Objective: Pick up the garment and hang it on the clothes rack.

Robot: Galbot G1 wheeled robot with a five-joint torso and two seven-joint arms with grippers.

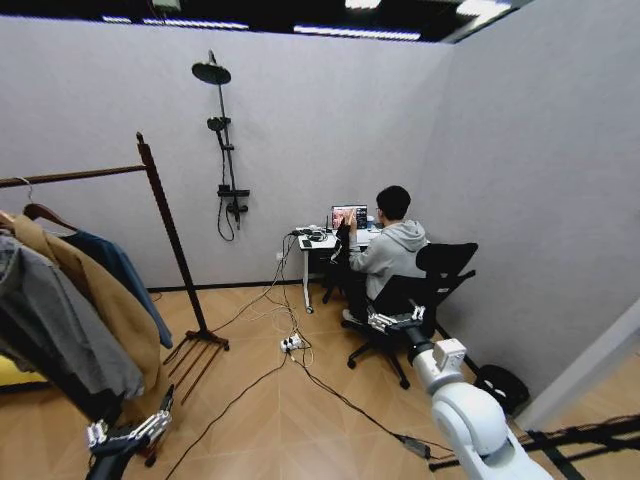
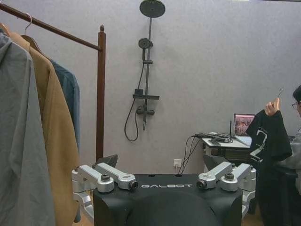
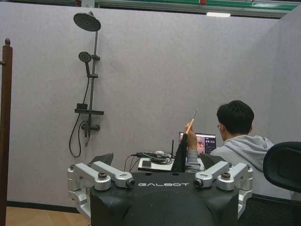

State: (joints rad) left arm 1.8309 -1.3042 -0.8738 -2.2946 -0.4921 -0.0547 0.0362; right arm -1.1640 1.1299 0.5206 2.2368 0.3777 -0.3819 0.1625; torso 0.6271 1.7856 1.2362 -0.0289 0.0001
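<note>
Both end effectors are hanging empty with fingers spread apart: the left end effector (image 1: 128, 433) is hovering low beside the hanging clothes, the right end effector (image 1: 396, 319) is reaching out toward the far corner of the room. Up and behind the left end effector, the garment (image 1: 118, 272), a teal-blue jacket, is already hanging on the clothes rack (image 1: 168, 222), nearest the knob-topped post, with the tan coat (image 1: 95, 295) next to it and the grey hooded jacket (image 1: 50, 320) closest to the camera. In the left wrist view the garment (image 2: 69, 96) is showing as a blue strip between the tan coat and the post. Beyond the right end effector, a person at a tabletop (image 1: 322, 241) is holding up a dark piece of clothing on a hanger (image 3: 180, 155). Judging from this, any reach for the teal jacket is calling for an approach from the post side, so the fingers are not snagging the tan coat.
</note>
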